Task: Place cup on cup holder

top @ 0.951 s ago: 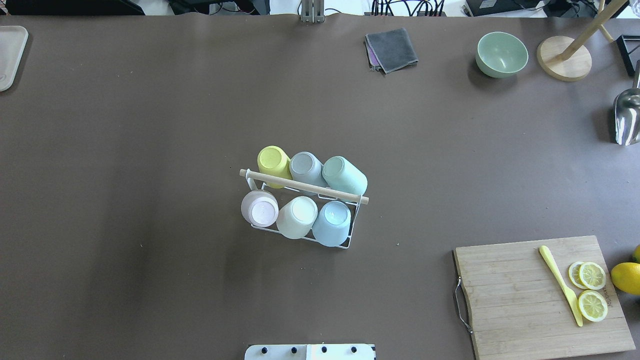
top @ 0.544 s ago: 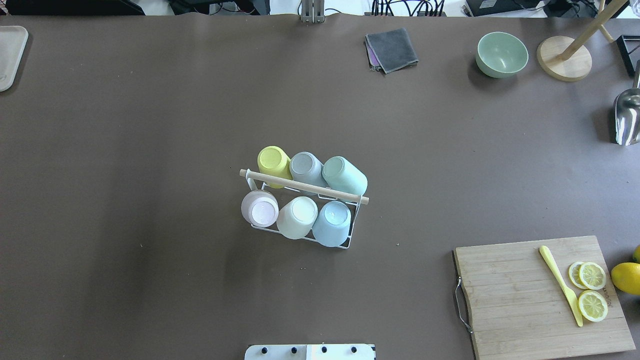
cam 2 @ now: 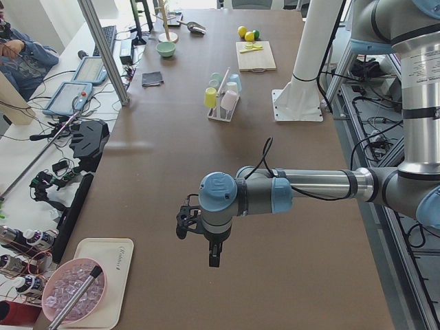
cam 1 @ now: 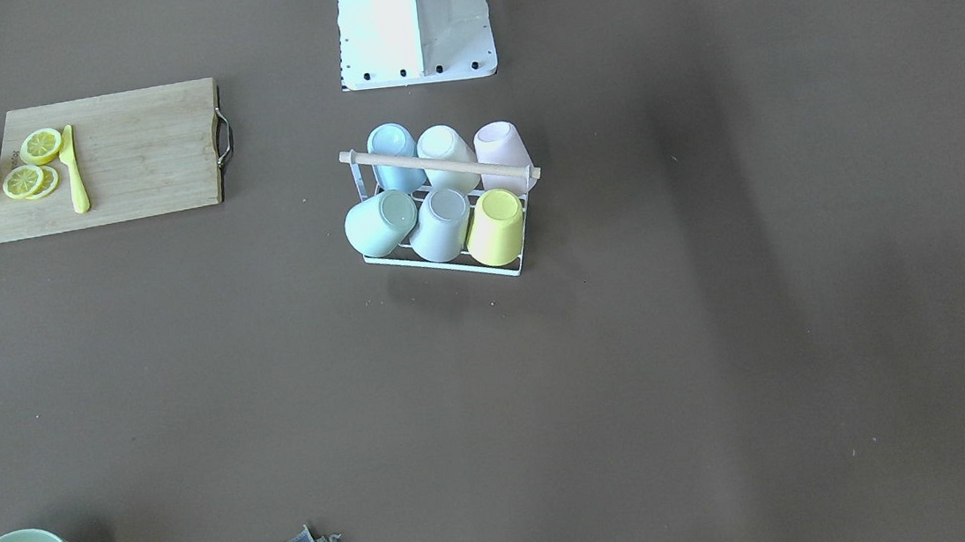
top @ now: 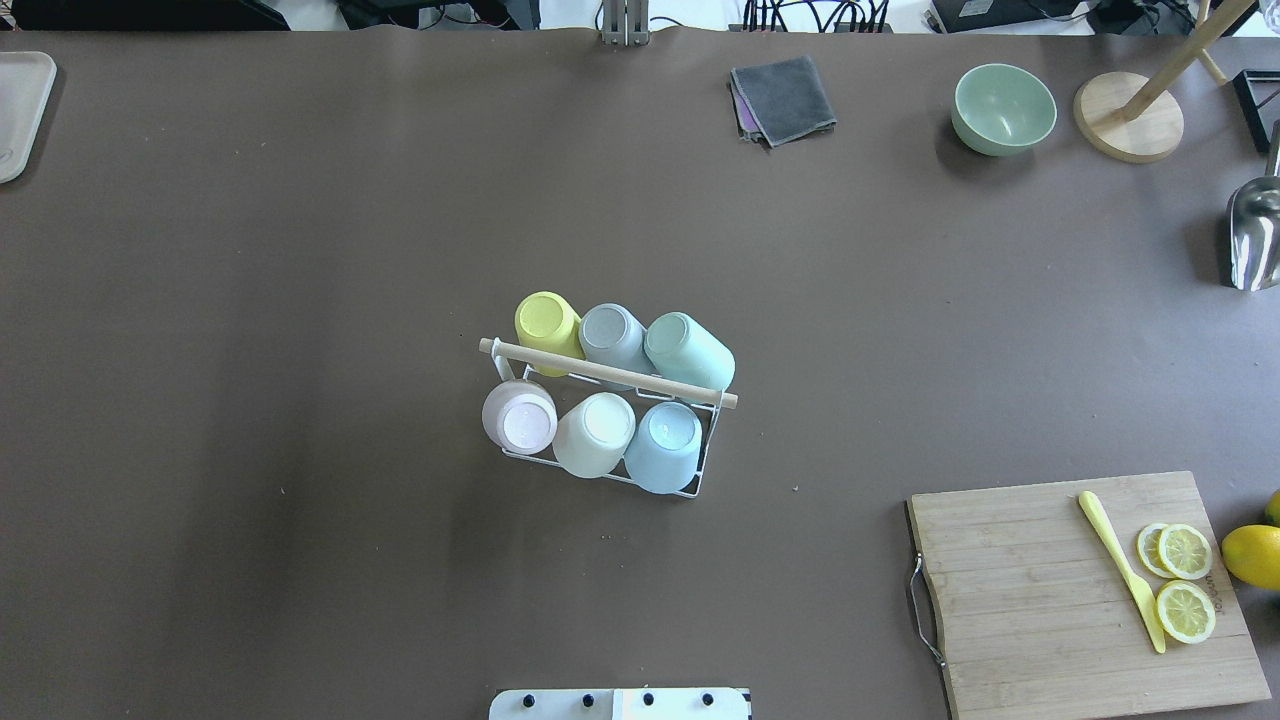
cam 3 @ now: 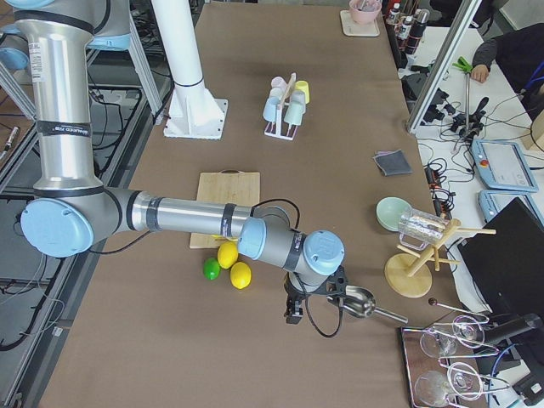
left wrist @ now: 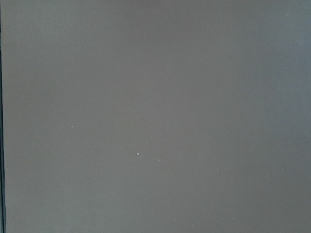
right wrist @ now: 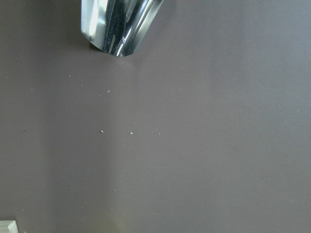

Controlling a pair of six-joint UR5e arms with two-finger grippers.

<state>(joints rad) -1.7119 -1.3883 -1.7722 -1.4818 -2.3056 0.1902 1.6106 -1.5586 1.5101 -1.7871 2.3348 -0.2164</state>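
Observation:
The cup holder (top: 608, 373), a white wire rack with a wooden rod across its top, stands mid-table, also visible in the front-facing view as the cup holder (cam 1: 439, 164). Several pastel cups sit upside down on it in two rows, among them a yellow cup (top: 546, 322) and a blue cup (top: 665, 445). No loose cup shows on the table. My left gripper (cam 2: 212, 258) hangs over bare table far from the rack. My right gripper (cam 3: 293, 313) hovers near the lemons. Whether either is open or shut I cannot tell. Neither holds a cup.
A cutting board (top: 1040, 600) carries lemon slices and a yellow knife. Whole lemons (top: 1252, 556) lie beside it. A green bowl (top: 1003, 108), grey cloth (top: 783, 98), wooden stand (top: 1128, 115) and metal scoop (top: 1253, 235) line the far right. A tray (top: 20, 110) sits far left.

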